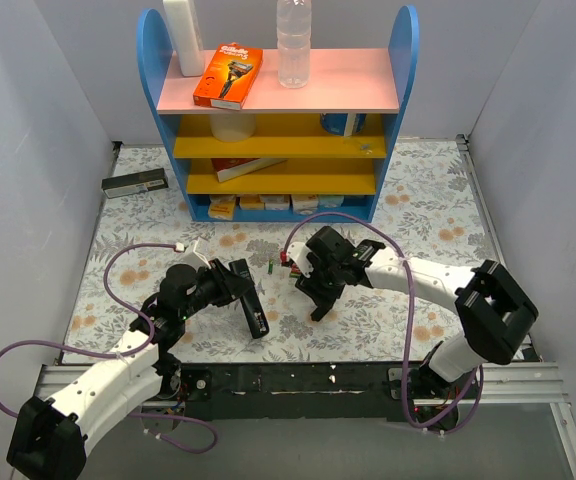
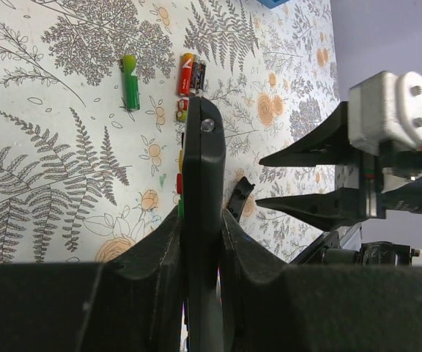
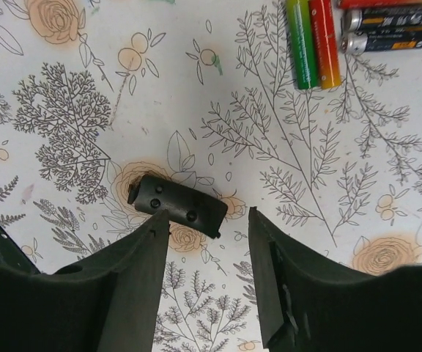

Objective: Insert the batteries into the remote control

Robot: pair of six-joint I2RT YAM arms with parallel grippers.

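My left gripper (image 2: 201, 217) is shut on the slim black remote control (image 2: 201, 169), held edge-on above the flowered cloth; from above the remote (image 1: 257, 316) points toward the table's near edge. My right gripper (image 3: 208, 215) is open and empty, low over the cloth. A small curved black cover (image 3: 178, 204) lies just past its left fingertip. The batteries lie farther off: a green one (image 3: 299, 44) beside a red-orange one (image 3: 324, 42), and two dark ones (image 3: 387, 29). In the left wrist view a thin green battery (image 2: 130, 84) lies apart from the red and dark ones (image 2: 191, 73).
A blue shelf unit (image 1: 278, 120) stands at the back, with an orange box (image 1: 227, 76) and a clear bottle (image 1: 293, 40) on top. A dark flat box with a pale label (image 1: 135, 182) lies at the back left. Grey walls close both sides.
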